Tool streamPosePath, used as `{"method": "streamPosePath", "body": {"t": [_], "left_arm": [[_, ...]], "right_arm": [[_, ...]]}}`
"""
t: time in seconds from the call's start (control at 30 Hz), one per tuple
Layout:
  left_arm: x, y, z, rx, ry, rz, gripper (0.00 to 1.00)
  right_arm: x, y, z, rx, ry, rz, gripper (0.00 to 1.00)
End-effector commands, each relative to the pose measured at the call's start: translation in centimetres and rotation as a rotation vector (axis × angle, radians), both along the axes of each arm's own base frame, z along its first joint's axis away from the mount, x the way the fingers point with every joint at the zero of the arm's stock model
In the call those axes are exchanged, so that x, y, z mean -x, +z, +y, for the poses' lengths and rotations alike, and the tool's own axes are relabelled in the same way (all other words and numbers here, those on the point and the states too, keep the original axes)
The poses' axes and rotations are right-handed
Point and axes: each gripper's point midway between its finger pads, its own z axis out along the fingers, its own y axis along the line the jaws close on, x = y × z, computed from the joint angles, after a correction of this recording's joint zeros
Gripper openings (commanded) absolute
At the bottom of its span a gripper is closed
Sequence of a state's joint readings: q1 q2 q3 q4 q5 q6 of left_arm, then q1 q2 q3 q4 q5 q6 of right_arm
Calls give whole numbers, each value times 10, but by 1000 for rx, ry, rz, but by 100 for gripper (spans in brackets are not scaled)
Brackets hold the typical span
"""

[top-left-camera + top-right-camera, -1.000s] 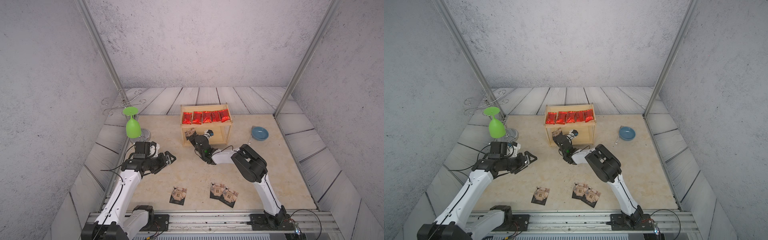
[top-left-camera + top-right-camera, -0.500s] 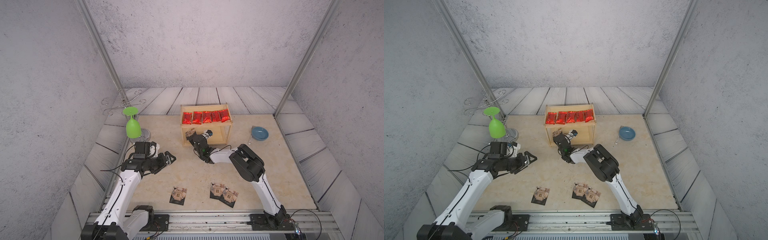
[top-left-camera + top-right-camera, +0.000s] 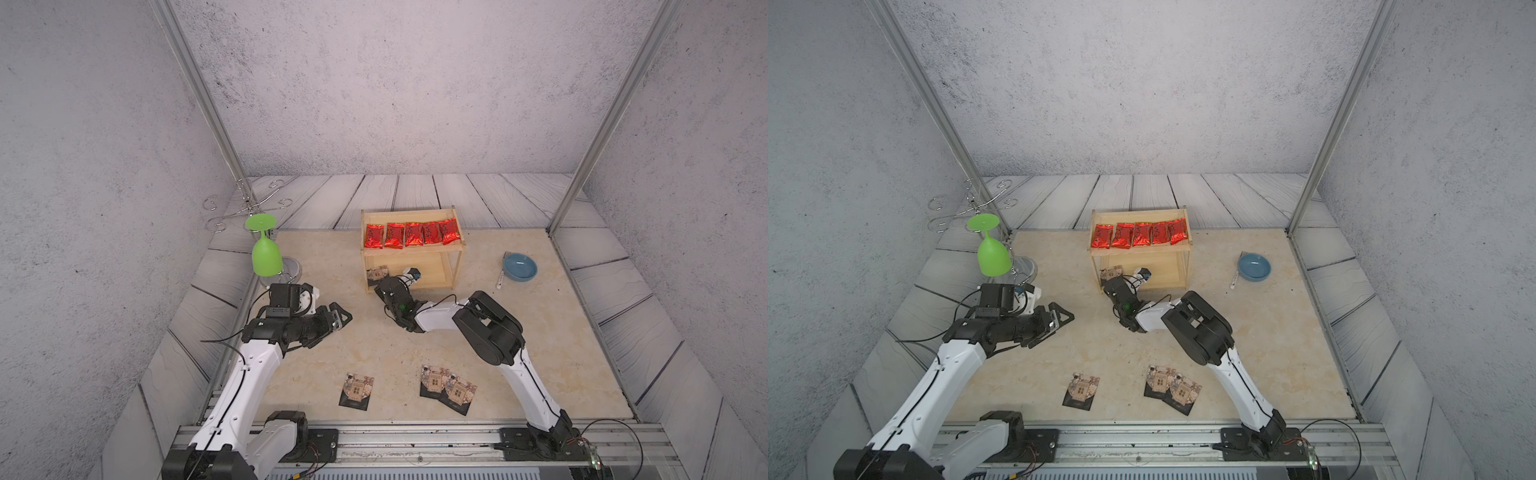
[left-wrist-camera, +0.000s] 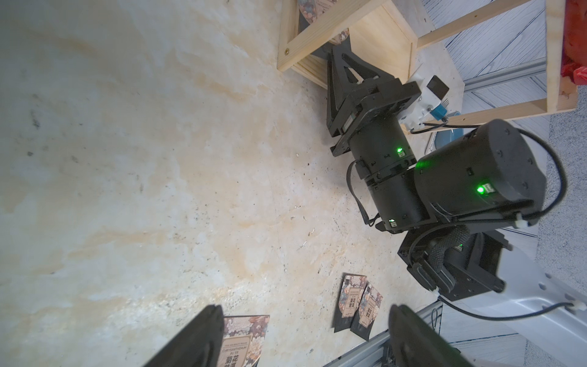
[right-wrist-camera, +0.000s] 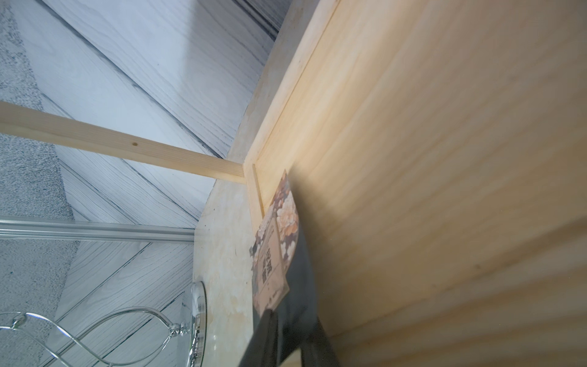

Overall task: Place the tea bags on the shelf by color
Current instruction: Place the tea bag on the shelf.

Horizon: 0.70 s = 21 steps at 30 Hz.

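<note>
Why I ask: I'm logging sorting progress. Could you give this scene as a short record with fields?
Shelf top tier: five red tea bags in a row
Shelf lower tier: one black packet, at the jaws of the right gripper
Table: three black packets, one alone, two overlapping
Left gripper: jaws open, empty, above the table
Right gripper: grip unclear

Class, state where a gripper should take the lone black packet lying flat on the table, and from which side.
Probably from straight above, pinching one corner or edge of the lone black packet: it lies flat and thin, so a sideways approach finds nothing to catch. Its edges are all free.
</note>
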State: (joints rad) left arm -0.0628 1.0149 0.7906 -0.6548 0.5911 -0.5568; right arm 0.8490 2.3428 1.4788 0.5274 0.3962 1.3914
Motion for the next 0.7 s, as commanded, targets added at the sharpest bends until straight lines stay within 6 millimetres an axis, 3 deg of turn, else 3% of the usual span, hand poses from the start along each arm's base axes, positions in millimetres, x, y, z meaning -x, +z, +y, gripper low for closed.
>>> {"method": "streamPosePath", "body": {"t": [0.0,0.37,0.67], "left_arm": [[-1,9,0,2,-10,-28,87],[-2,7,-1,5,-10,-24,87],[-3,5,0,4,-4,-16,87]], "right_arm": [[3,-1,0,10,-9,11,18],[13,-6,-2,17,5,35,24],[27,-4,-11,90,12,85,41]]}}
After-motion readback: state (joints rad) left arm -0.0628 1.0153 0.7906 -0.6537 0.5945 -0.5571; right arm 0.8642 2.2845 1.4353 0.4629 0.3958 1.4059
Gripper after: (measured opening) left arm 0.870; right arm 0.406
